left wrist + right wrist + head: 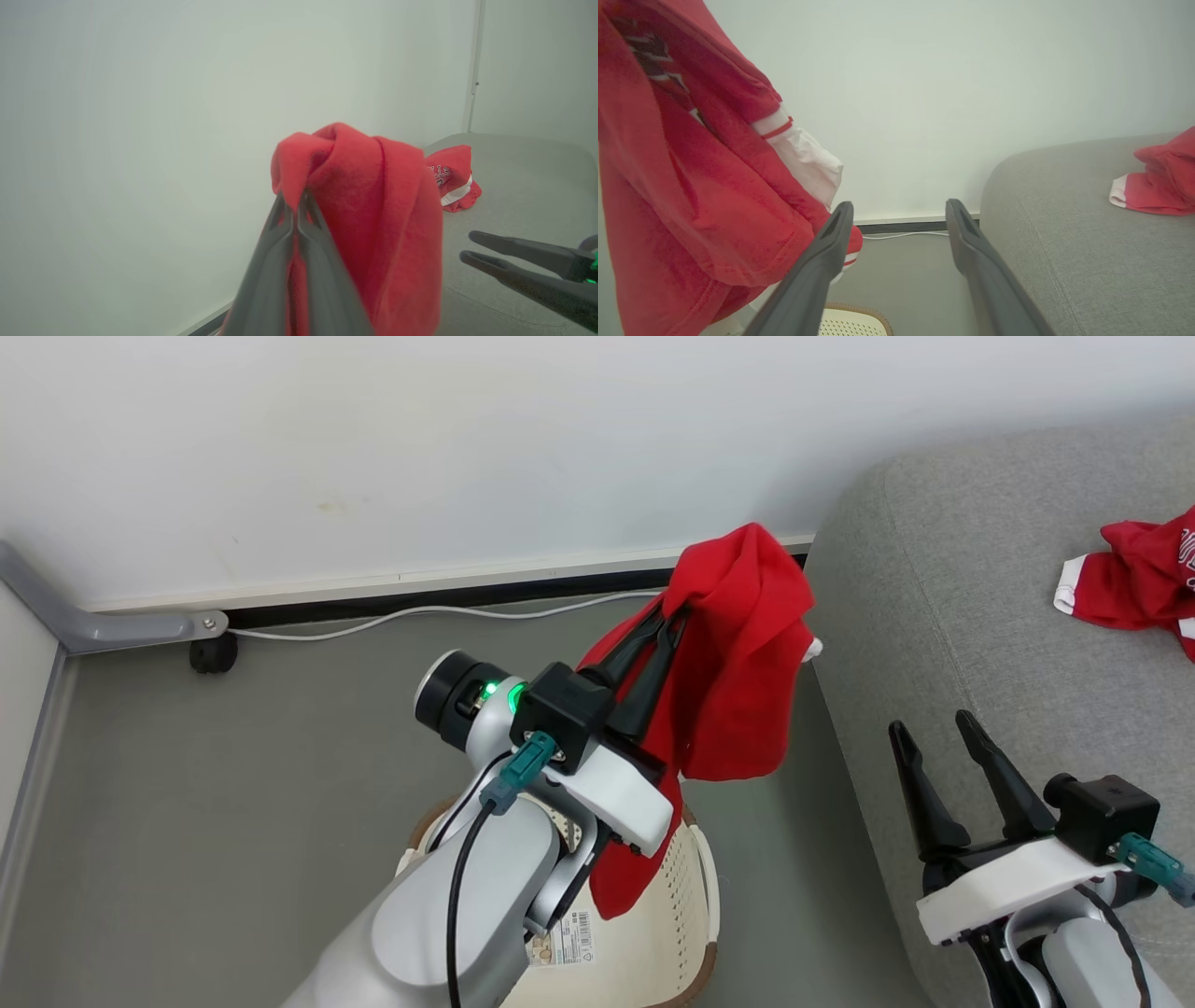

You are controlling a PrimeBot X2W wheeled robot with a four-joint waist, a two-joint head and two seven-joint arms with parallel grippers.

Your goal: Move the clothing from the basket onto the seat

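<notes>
My left gripper [674, 613] is shut on a red garment [738, 663], which hangs from its fingertips above the cream basket [686, 896] and just left of the grey seat [952, 616]. In the left wrist view that red garment [373, 210] drapes over the closed fingers [292, 219]. A second red garment [1144, 579] with white trim and lettering lies crumpled on the seat at the far right. My right gripper [934, 733] stands open over the seat's front part with nothing between its fingers. The right wrist view shows the hanging garment [691, 186] to the left of the open fingers [831, 233].
A white wall [467, 448] with a baseboard and a white cable [420, 613] runs behind. A grey bracket with a black caster [210, 653] sits at the left on the grey floor [233, 784]. The basket's rim [859, 310] shows below my left gripper.
</notes>
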